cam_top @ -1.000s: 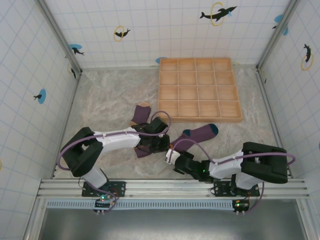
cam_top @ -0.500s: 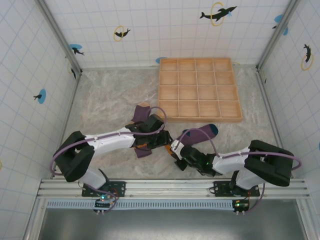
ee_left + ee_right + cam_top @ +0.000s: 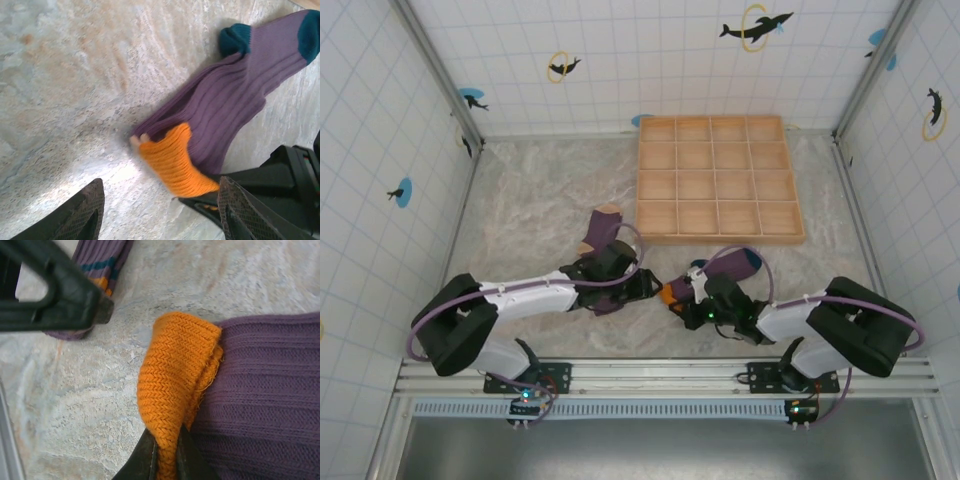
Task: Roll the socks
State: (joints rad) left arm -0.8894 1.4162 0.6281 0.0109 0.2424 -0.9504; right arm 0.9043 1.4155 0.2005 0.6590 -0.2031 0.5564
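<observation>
One of the socks (image 3: 728, 267), purple with a teal toe and heel and an orange cuff (image 3: 176, 371), lies at the front centre-right. My right gripper (image 3: 166, 456) is shut on that cuff (image 3: 667, 295), which stands folded up between its jaws. My left gripper (image 3: 161, 182) is open just left of the cuff (image 3: 176, 162), its fingers (image 3: 80, 212) wide apart and holding nothing. The other sock (image 3: 601, 229), purple with a tan toe, lies partly under the left arm. Its striped end (image 3: 102, 262) shows behind a left finger (image 3: 60, 297).
A wooden tray (image 3: 720, 237) of square compartments stands at the back right, close behind the teal-toed sock. Tiled walls close in the marbled table (image 3: 530, 200) on three sides. The two grippers sit nearly tip to tip near the front edge.
My left gripper has gone from shut to open and drawn back a little to the left. The right gripper has turned nearly on the spot, holding the orange cuff.
</observation>
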